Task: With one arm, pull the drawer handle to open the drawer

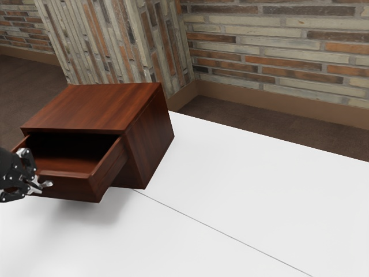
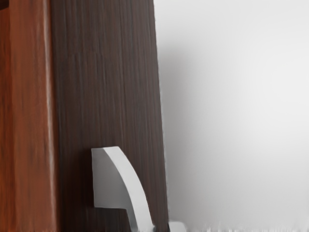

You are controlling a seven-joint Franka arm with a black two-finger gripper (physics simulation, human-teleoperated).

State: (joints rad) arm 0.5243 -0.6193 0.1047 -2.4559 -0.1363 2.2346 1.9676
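The white worktop (image 1: pixel 242 190) fills the foreground of the exterior view, plain and matte, with a thin dark seam (image 1: pixel 219 231) running slantwise across it. At that view's left edge sits the black tool (image 1: pixel 20 173), right at the front of the drawer (image 1: pixel 75 167), where the silvery handle (image 1: pixel 41 184) shows beside it (whether the tool is clenched on the handle or merely against it, I cannot tell). The drawer stands pulled partway out of the cabinet (image 1: pixel 104 107), its hollow inside in shadow under the cabinet's top. The cabinet is reddish-brown wood and rests on the worktop near its far corner.

In the wrist view the dark-grained drawer front (image 2: pixel 106 87) is close up, with a pale grey curved end of the handle (image 2: pixel 116 188) standing off it and the white worktop (image 2: pixel 231 96) beyond.

Behind the worktop lies a brown floor (image 1: pixel 277 124), then a tan skirting board (image 1: pixel 288 101), then walls (image 1: pixel 277 46) of mixed brown, tan and grey bricks.
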